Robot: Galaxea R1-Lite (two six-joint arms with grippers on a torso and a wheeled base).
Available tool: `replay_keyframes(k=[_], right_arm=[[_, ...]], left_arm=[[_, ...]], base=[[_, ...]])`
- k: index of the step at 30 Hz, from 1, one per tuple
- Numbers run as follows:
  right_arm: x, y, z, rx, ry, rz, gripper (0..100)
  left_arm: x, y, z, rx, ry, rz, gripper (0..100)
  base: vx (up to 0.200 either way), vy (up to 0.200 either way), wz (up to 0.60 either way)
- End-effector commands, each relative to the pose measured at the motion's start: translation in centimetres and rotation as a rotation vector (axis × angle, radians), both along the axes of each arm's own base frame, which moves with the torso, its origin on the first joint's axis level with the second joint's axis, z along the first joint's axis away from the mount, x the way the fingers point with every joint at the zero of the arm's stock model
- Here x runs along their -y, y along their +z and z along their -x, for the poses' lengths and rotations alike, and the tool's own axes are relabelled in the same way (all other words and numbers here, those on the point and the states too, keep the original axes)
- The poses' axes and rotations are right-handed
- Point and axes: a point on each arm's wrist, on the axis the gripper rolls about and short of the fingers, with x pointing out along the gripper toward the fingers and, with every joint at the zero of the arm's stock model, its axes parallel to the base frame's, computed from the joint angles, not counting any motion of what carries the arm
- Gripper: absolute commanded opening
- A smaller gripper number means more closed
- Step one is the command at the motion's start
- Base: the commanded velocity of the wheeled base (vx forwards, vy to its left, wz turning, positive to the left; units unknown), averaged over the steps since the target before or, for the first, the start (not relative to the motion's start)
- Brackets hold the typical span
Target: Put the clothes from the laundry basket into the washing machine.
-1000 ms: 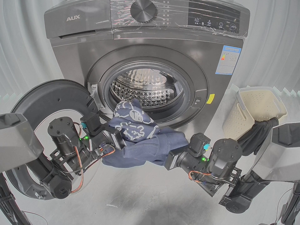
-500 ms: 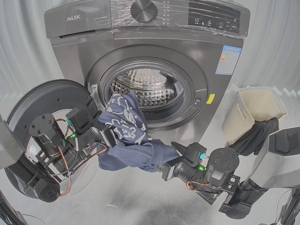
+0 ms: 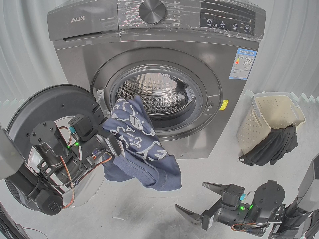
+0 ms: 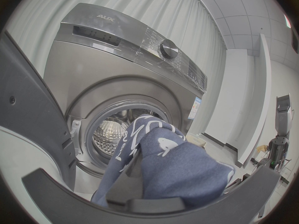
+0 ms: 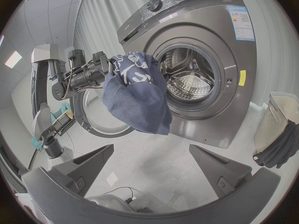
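A navy garment with white print (image 3: pixel 139 143) (image 4: pixel 168 162) (image 5: pixel 137 91) hangs in front of the washing machine's open drum (image 3: pixel 156 95), below and to the left of its mouth. My left gripper (image 3: pixel 114 143) is shut on it; the cloth hides the fingertips. My right gripper (image 3: pixel 196 199) (image 5: pixel 149 168) stands open and empty, well above the floor, right of the garment. A cream laundry basket (image 3: pixel 265 117) (image 5: pixel 274 122) stands to the machine's right, with a black garment (image 3: pixel 275 146) (image 5: pixel 280 150) draped over its rim onto the floor.
The machine's round door (image 3: pixel 50 117) is swung open to the left, right behind my left arm. Grey floor (image 3: pixel 149 213) lies bare in front of the machine. Curtains hang behind.
My right gripper has let go of the navy garment, opened, and pulled back to the right. The garment now hangs from the left gripper alone, which shifted slightly left.
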Motion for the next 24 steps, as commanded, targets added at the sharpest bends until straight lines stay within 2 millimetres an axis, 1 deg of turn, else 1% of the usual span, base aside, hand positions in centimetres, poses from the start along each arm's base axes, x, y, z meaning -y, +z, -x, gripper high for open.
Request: replay_keyframes(k=[1,5,6,7,10,11,13,15,23,24], right_arm=[[1.4,0.7,0.0,0.011,-0.038,-0.009,100],[2.1,1.0,-1.1,0.022,-0.097,-0.021,100],[2.9,1.1,-2.5,0.032,-0.165,-0.029,100],[3.4,1.2,-3.3,0.038,-0.205,-0.033,100],[4.7,1.6,-4.7,0.058,-0.282,-0.041,100],[4.7,1.6,-4.7,0.058,-0.282,-0.041,100],[5.5,1.7,-5.2,0.069,-0.319,-0.030,100],[5.7,1.8,-5.2,0.071,-0.323,-0.031,100],[5.3,1.7,-4.9,0.066,-0.307,-0.029,100],[5.3,1.7,-4.9,0.066,-0.305,-0.029,100]], left_arm=[[0.0,-0.4,0.1,-0.017,0.028,-0.003,0],[0.0,-0.5,0.4,-0.026,0.040,-0.005,0],[0.1,-0.9,0.9,-0.040,0.030,-0.020,0],[0.1,-1.1,1.2,-0.048,0.031,-0.030,0],[-0.1,-1.9,1.5,-0.069,0.033,-0.069,0],[-0.1,-1.9,1.5,-0.069,0.033,-0.069,0],[-0.3,-2.1,1.5,-0.073,0.038,-0.074,0],[-0.3,-2.0,1.5,-0.072,0.038,-0.073,0],[-0.2,-2.2,1.6,-0.077,0.032,-0.076,0],[-0.2,-2.2,1.6,-0.079,0.034,-0.079,0]], base=[[0.000,0.000,0.00],[0.000,0.000,0.00],[0.000,0.000,0.00],[0.000,0.000,0.00],[0.000,0.000,0.00],[0.000,0.000,0.00],[0.000,0.000,0.00],[0.000,0.000,0.00],[0.000,0.000,0.00],[0.200,0.000,0.00]])
